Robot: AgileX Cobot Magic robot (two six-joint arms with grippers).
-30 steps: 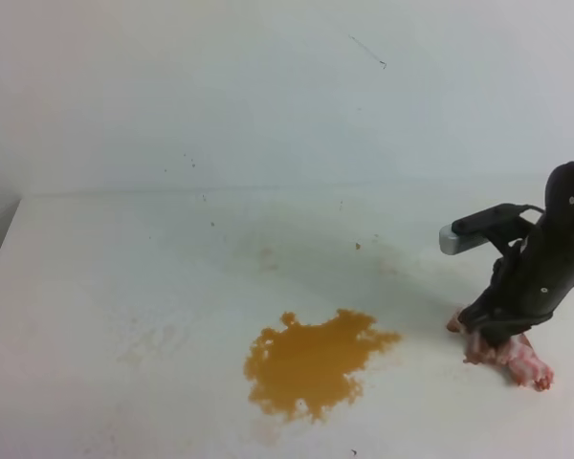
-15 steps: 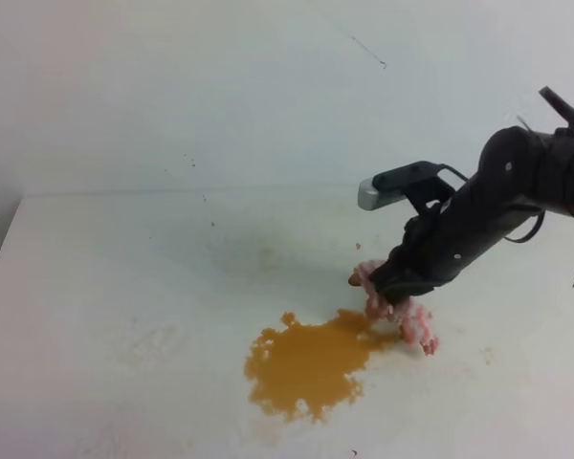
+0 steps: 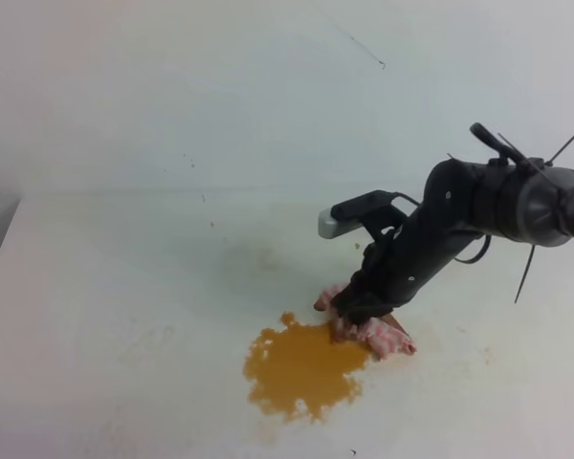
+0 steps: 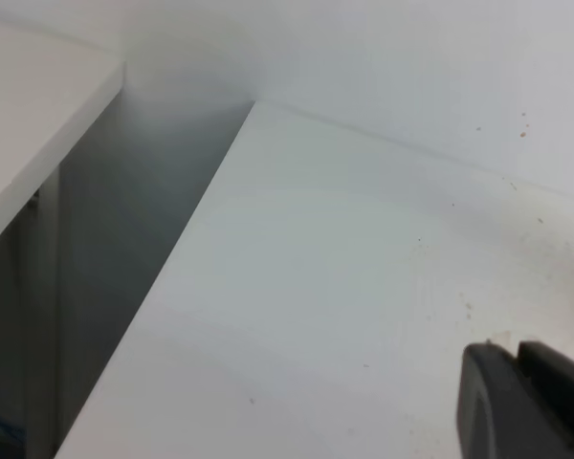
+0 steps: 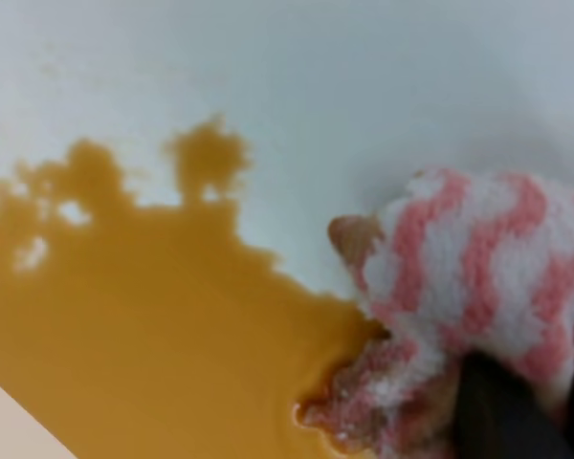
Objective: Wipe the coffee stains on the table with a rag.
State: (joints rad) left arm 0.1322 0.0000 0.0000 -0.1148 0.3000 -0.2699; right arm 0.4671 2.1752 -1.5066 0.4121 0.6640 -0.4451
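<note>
One orange-brown lobed coffee puddle (image 3: 304, 370) lies nearest on the flat white counter (image 3: 124, 287). Bunched pink-and-white striped cloth rag (image 3: 371, 334) touches its right edge, clamped by right hand (image 3: 359, 311). Left hand (image 4: 526, 402) barely visible, grip state unclear.

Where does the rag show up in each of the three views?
Exterior high: the rag lies right of centre, low, under the right gripper, touching the coffee stains.
Left wrist: not in view; only bare table.
Right wrist: the rag fills the lower right.
Shared landmark: the stain's edge where the rag meets it.
</note>
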